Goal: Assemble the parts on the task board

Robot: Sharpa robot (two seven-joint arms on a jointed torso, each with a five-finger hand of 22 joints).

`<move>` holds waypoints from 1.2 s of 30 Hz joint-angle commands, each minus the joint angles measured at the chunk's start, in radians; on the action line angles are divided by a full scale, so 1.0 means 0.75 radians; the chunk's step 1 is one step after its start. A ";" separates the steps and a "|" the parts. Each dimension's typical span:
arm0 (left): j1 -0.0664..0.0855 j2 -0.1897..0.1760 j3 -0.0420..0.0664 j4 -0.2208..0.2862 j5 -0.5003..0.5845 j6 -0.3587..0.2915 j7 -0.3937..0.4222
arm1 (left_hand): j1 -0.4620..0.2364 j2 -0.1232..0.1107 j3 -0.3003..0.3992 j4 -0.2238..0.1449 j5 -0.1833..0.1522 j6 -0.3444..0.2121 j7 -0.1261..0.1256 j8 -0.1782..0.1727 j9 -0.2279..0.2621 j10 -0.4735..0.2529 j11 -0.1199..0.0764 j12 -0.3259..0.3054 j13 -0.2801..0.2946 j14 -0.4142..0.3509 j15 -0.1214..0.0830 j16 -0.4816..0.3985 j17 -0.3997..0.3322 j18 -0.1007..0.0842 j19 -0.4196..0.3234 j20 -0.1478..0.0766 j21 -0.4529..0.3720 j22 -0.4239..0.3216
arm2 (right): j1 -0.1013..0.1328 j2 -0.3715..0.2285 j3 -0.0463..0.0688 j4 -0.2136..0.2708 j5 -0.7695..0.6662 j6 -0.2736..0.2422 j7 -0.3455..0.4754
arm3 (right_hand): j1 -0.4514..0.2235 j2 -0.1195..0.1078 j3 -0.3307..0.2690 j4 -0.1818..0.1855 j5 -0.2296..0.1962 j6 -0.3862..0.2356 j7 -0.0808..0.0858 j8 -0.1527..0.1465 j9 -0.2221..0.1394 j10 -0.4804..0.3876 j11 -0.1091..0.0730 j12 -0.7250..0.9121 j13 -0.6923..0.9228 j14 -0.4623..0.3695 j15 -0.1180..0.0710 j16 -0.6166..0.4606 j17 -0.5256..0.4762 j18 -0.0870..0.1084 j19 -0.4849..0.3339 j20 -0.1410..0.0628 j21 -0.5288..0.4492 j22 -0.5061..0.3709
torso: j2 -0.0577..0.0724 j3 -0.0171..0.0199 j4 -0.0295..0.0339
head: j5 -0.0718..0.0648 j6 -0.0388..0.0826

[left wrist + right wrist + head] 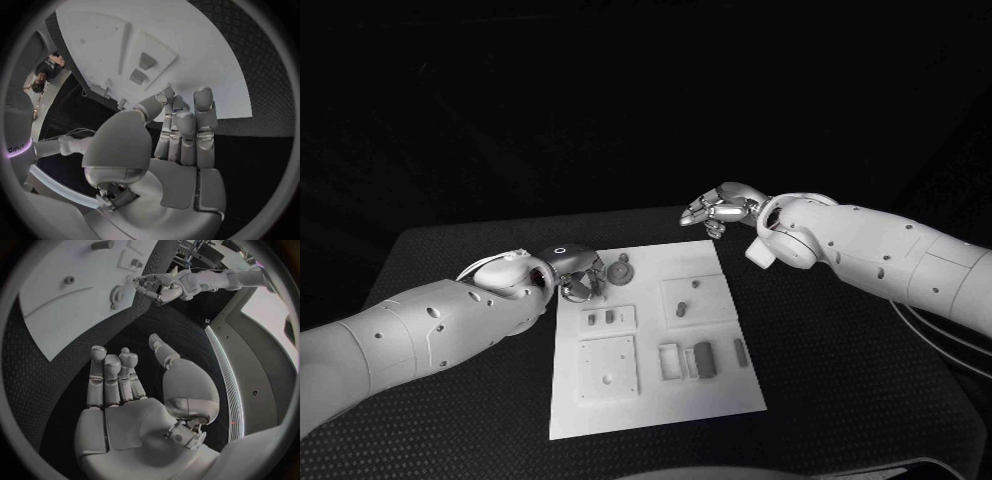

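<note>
The left robot hand is closed, most likely on a part, and the right (718, 210) is empty and partly open; you should pinch each small stiff, light part (702, 360) by its sides.

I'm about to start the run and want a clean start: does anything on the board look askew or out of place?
Only the left hand stands out: it seems to hold a part. The task board lies flat on the table, its other parts seem seated, and the right hand holds nothing.

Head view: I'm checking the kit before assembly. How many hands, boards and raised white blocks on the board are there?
Silver robot hands: 2 (left hand, right hand)
White flat task board: 1
Raised white blocks on the board: 3
Total: 6
</note>
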 commanded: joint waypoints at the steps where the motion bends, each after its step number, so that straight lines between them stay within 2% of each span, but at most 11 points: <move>1: 0.001 0.001 -0.001 0.004 -0.021 0.030 -0.003 | 0.005 0.013 0.006 -0.001 0.007 0.010 -0.003 0.004 0.002 0.018 0.011 0.003 0.002 0.001 -0.011 -0.006 0.001 0.115 -0.003 -0.008 0.007 0.028 | 0.000 0.000 0.000 0.003 0.003 0.005 0.011 | -0.001 0.006 0.007 -0.001 0.008 -0.001 0.009 -0.002 -0.001 -0.003 -0.002 0.006 -0.002 0.001 -0.009 0.007 -0.002 0.015 0.008 -0.003 0.002 -0.002 | -0.001 0.0006 0.0009 | -0.001 -0.001; 3: 0.001 0.002 -0.007 0.006 -0.045 0.030 -0.002 | 0.005 0.013 0.006 -0.001 0.007 0.011 -0.003 0.004 0.002 0.018 0.011 0.003 0.002 0.001 -0.011 -0.006 0.001 0.115 -0.003 -0.008 0.007 0.028 | 0.000 -0.001 0.000 0.004 0.003 0.005 0.011 | -0.001 0.006 0.007 -0.001 0.008 -0.001 0.009 -0.002 -0.001 -0.003 -0.002 0.006 -0.002 0.001 -0.009 0.007 -0.002 0.015 0.008 -0.003 0.002 -0.002 | -0.001 0.0005 0.0016 | -0.001 -0.002; 6: 0.001 0.005 -0.032 0.010 -0.047 0.037 0.001 | 0.005 0.012 0.006 -0.001 0.006 0.011 -0.003 0.004 0.002 0.019 0.011 0.003 0.002 0.001 -0.011 -0.006 0.001 0.114 -0.004 -0.009 0.007 0.028 | 0.000 -0.001 0.000 0.003 0.003 0.004 0.011 | -0.001 0.006 0.007 -0.001 0.008 -0.001 0.009 -0.002 -0.001 -0.003 -0.002 0.006 -0.002 0.001 -0.009 0.007 -0.002 0.015 0.008 -0.003 0.002 -0.002 | -0.001 0.0009 0.0011 | -0.002 -0.002; 8: 0.001 0.011 -0.038 0.009 -0.047 0.037 0.004 | 0.005 0.012 0.006 -0.001 0.006 0.011 -0.003 0.004 0.002 0.019 0.011 0.003 0.002 0.001 -0.011 -0.006 0.001 0.114 -0.004 -0.009 0.007 0.028 | 0.000 0.000 0.000 0.003 0.003 0.005 0.011 | -0.001 0.006 0.007 -0.001 0.008 -0.001 0.009 -0.002 -0.001 -0.003 -0.002 0.006 -0.002 0.001 -0.009 0.007 -0.002 0.015 0.008 -0.003 0.002 -0.002 | -0.001 0.0015 -0.0011 | 0.000 -0.001; 13: 0.000 0.013 -0.039 0.006 -0.047 0.024 0.006 | 0.005 0.012 0.007 -0.001 0.006 0.011 -0.003 0.004 0.002 0.019 0.011 0.003 0.003 0.001 -0.011 -0.006 0.002 0.114 -0.004 -0.009 0.007 0.028 | 0.000 0.001 0.000 0.000 0.003 0.005 0.012 | -0.001 0.006 0.007 -0.001 0.008 -0.001 0.009 -0.002 -0.001 -0.003 -0.002 0.006 -0.003 0.001 -0.009 0.007 -0.002 0.015 0.008 -0.003 0.002 -0.002 | 0.001 0.0000 -0.0023 | -0.003 -0.001; 20: 0.000 0.010 -0.039 0.004 -0.046 0.019 0.004 | 0.005 0.013 0.007 0.000 0.006 0.011 -0.003 0.004 0.002 0.020 0.011 0.002 0.003 0.001 -0.011 -0.007 0.002 0.113 -0.004 -0.009 0.007 0.028 | 0.000 -0.001 0.000 0.001 0.003 0.005 0.012 | -0.001 0.006 0.007 -0.001 0.008 -0.001 0.009 -0.002 -0.001 -0.003 -0.002 0.007 -0.003 0.001 -0.009 0.007 -0.003 0.015 0.009 -0.003 0.002 -0.002 | 0.000 0.0019 0.0001 | -0.007 -0.002; 25: -0.001 0.005 -0.039 -0.005 -0.046 0.014 0.001 | 0.006 0.013 0.007 0.000 0.006 0.011 -0.003 0.004 0.002 0.020 0.010 0.002 0.003 0.000 -0.011 -0.007 0.002 0.113 -0.004 -0.009 0.007 0.028 | 0.000 -0.001 0.000 0.000 0.003 0.005 0.012 | -0.001 0.006 0.007 -0.001 0.008 -0.001 0.009 -0.002 -0.001 -0.003 -0.002 0.007 -0.003 0.001 -0.009 0.007 -0.003 0.015 0.009 -0.003 0.002 -0.002 | 0.000 -0.0002 0.0007 | -0.009 0.000; 31: 0.000 -0.019 -0.037 0.006 -0.045 0.000 0.000 | 0.006 0.012 0.008 -0.001 0.006 0.012 -0.003 0.005 0.002 0.021 0.010 0.002 0.003 0.000 -0.012 -0.007 0.002 0.113 -0.004 -0.010 0.007 0.028 | 0.000 -0.001 0.000 -0.001 0.003 0.004 0.013 | -0.001 0.006 0.007 -0.001 0.008 -0.001 0.009 -0.002 -0.001 -0.003 -0.003 0.007 -0.003 0.001 -0.009 0.007 -0.003 0.015 0.009 -0.003 0.002 -0.002 | -0.001 0.0000 0.0005 | -0.010 0.002; 36: 0.000 -0.031 -0.034 0.022 -0.041 -0.003 0.002 | 0.007 0.012 0.008 -0.001 0.006 0.013 -0.004 0.005 0.002 0.022 0.010 0.002 0.004 0.000 -0.012 -0.007 0.002 0.113 -0.004 -0.010 0.007 0.028 | 0.000 0.000 0.000 -0.002 0.003 0.004 0.014 | -0.001 0.006 0.007 -0.001 0.008 -0.001 0.009 -0.002 -0.001 -0.003 -0.003 0.007 -0.003 0.001 -0.009 0.007 -0.003 0.015 0.009 -0.003 0.002 -0.002 | -0.001 -0.0019 0.0015 | -0.012 0.002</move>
